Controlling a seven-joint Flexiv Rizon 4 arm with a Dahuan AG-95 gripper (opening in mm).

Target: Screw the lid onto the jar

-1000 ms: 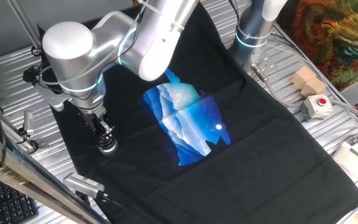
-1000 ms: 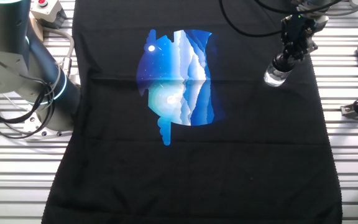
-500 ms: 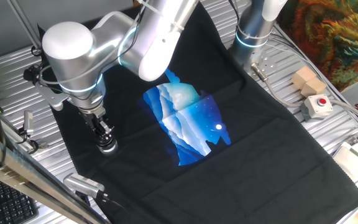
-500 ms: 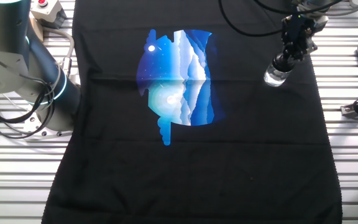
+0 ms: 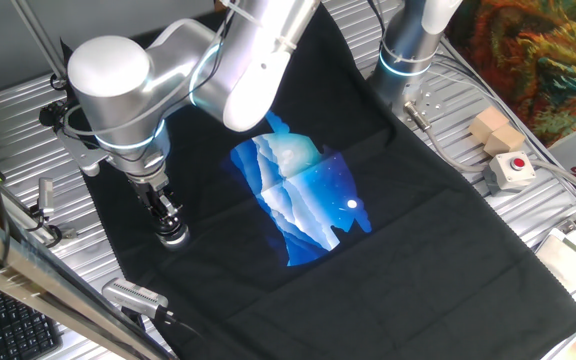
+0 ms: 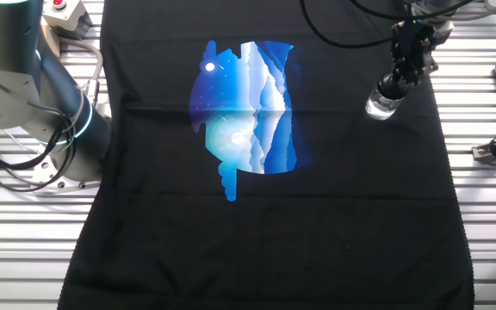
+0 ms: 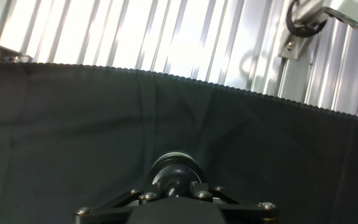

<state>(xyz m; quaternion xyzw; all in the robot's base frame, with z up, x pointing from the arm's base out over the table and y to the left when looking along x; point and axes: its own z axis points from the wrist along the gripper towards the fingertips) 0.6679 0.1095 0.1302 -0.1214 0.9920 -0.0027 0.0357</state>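
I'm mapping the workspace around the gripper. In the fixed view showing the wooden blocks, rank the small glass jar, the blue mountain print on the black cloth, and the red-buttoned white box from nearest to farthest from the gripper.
1. The small glass jar, directly under the gripper.
2. The blue mountain print, mid-cloth, to the image right.
3. The red-buttoned white box, off the cloth at the far right.

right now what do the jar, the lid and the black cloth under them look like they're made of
The jar looks like clear glass: see-through with bright silvery glints. The lid under the gripper appears dark and smooth, plastic or metal; its rim catches light. The cloth seems matte woven fabric, creased, with a serrated cut edge.
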